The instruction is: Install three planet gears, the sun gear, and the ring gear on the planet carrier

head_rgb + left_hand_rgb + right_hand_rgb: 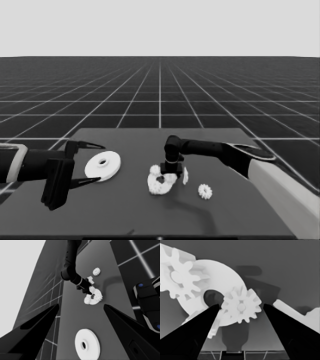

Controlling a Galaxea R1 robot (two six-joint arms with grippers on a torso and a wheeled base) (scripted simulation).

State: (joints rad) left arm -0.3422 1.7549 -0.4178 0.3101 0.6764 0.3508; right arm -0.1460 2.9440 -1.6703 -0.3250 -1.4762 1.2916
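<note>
**Inspector:** Location of the work?

**Assessor:** Mid-counter (125, 210). Smaller round part (161, 186) flat there, with at least two toothed gears on top. Right gripper (170, 172) directly above it, pointing down. Fingers (197, 327) spread, straddling one planet gear (241, 307) that sits near the wide centre hole. Slim gaps on both flanks, so judged not clamped.

**Inspector:** Handling of that gear?

**Assessor:** Judged light, rigid and smooth, so likely to skid or tip if nudged on one side only. Best taken across opposite tooth crowns, squarely, with an even squeeze. Not fragile by the look of it, though teeth must mesh cleanly with a neighbour.

**Inspector:** Neighbours and obstructions?

**Assessor:** Second gear (180, 280) on the same part, across the hole, apart from the straddled one. Thin white piece (185, 175) just beside the part's right edge, close to one finger's path, so a risk of a knock. Loose gear (205, 191) farther right, well clear. Larger round part (102, 166) to the left, flat, between the wide-open fingers of the waiting left gripper (101, 163) and not held.
</note>
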